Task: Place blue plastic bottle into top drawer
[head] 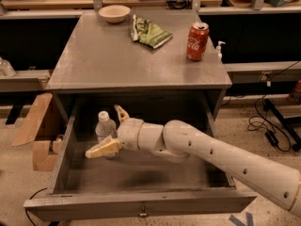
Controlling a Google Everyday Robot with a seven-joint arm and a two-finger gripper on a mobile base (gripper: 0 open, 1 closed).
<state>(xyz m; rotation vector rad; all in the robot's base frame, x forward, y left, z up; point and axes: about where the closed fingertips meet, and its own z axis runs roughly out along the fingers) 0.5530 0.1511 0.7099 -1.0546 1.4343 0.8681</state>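
Note:
The blue plastic bottle [104, 126], clear with a white cap, stands upright in the back left part of the open top drawer [155, 202]. My gripper [111, 131] reaches into the drawer from the right and is open. One finger [101, 149] lies low in front of the bottle and the other finger [121, 112] points up just right of its cap. The bottle stands between them, and neither finger presses on it. My white arm [221, 157] crosses the drawer's right half.
On the cabinet top [103, 65] stand a red Coca-Cola can [197, 41], a green snack bag [149, 32] and a white bowl [114, 13]. A small white pump bottle [219, 48] is at the right edge. Cardboard [35, 126] leans on the left. Cables [268, 121] lie on the floor at the right.

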